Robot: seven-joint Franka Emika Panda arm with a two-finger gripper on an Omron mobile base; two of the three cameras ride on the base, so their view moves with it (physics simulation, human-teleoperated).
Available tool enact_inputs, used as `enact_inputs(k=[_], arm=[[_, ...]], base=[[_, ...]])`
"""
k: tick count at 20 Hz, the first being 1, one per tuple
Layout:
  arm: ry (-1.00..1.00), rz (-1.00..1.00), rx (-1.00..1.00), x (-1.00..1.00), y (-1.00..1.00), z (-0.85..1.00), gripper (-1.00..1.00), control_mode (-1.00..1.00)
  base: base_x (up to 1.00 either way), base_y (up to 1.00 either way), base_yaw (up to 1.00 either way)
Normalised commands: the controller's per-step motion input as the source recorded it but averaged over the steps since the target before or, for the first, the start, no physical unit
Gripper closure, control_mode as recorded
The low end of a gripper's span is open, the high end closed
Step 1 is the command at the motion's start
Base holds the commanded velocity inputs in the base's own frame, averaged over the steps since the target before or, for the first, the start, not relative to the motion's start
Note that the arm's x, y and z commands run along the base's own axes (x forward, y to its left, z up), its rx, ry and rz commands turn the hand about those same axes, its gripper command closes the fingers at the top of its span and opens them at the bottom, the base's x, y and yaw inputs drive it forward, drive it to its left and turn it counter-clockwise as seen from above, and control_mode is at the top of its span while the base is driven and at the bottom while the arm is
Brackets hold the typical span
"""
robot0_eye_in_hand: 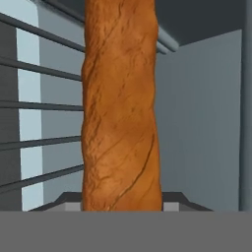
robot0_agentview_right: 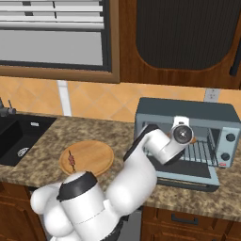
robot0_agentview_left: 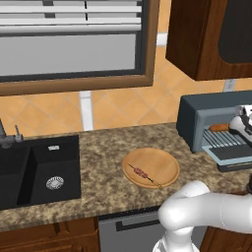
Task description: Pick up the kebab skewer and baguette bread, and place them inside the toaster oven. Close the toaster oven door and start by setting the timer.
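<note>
The claw (robot0_agentview_right: 187, 136), grip state unclear, reaches into the oven (robot0_agentview_right: 188, 136) with the bread (robot0_eye_in_hand: 120, 108) straight ahead over its rack (robot0_eye_in_hand: 44, 113), apparently for toasting.

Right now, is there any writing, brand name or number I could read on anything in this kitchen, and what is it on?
None can be read.
Toaster oven: a small red mark at the lower right corner of its front, too small to read; its two round knobs show no numbers.
Sink: a small pale tag on its back wall, too blurred to read.
Baguette bread, kebab skewer, wooden plate: no lettering.
</note>
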Motion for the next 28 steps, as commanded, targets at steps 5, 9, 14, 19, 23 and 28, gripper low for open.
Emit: enact_inputs(k=[5,9,14,19,23,28], arm=[[0.0,0.01,0.0,-0.47,-0.19,-0.27,-1.0,-1.0],[0.02,0.0,0.0,-0.27,-0.13,-0.17,-1.0,-1.0],[0.04,0.03,0.0,-0.19,-0.14,0.1,-1.0,-1.0],[0.19,0.0,0.0,-0.71,0.03,0.62,-1.0,-1.0],[0.19,0.0,0.0,-0.53,0.33,0.74,-1.0,-1.0],[0.2,0.0,0.0,-0.84,0.6,0.53,-1.0,-1.0]], base=[[0.0,0.0,0.0],[0.0,0.0,0.0],[0.0,0.0,0.0],[0.0,0.0,0.0],[0.0,0.0,0.0],[0.0,0.0,0.0]])
